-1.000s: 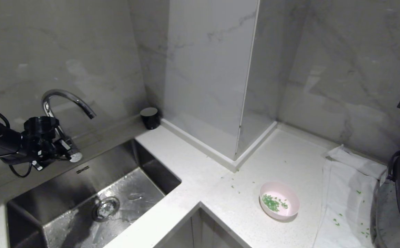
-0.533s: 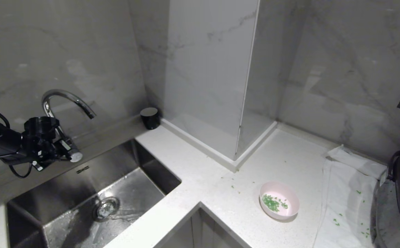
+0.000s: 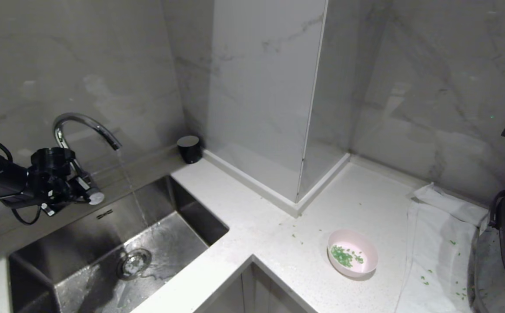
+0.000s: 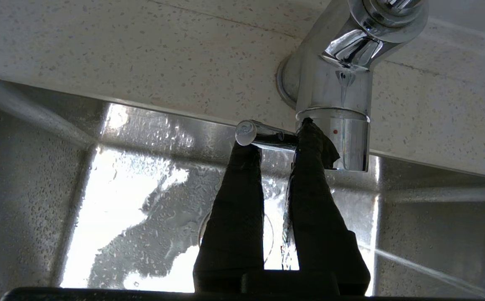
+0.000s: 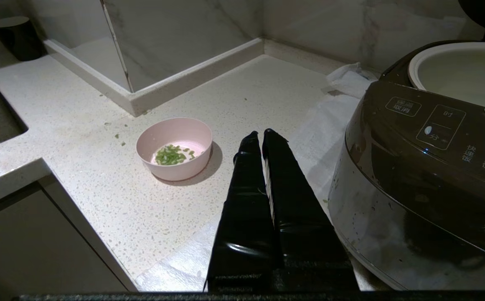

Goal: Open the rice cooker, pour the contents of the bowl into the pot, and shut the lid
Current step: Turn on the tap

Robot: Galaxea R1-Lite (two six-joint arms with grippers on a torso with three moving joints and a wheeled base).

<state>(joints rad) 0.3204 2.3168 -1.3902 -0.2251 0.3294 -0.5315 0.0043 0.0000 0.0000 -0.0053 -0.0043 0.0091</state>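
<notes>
The left claw (image 4: 273,140) sat at the faucet (image 4: 342,83) behind the sink (image 3: 117,261), its two dark fingers (image 4: 236,200) nearly shut around the slim chrome lever (image 4: 263,136) that juts from the faucet body. One finger pressed the lever near its rounded tip and the other close to the body, so the grip looked like a pinch on the lever itself. A thin stream of water (image 3: 130,187) ran from the spout into the basin.

The right claw (image 5: 259,136) hung closed and empty over the tabletop (image 5: 100,196), pointing between the bowl and the cooker and touching neither.

Farther out, the bowl (image 3: 352,253) stood upright on the tabletop near its front edge, well apart from the sink, with the contents of the bowl (image 3: 343,255) inside as a small heap of green bits. A few stray bits lay on the tabletop and on the white cloth (image 3: 439,256) beside the cooker. The rice cooker (image 5: 426,175) stood on that cloth at the robot's far right, with its lid apparently raised, since the pale pot (image 5: 463,73) showed open from above.

By my judgement the opening was done, while the pouring and the closing of the lid were both left; the faucet work seemed aside from the stated task.
</notes>
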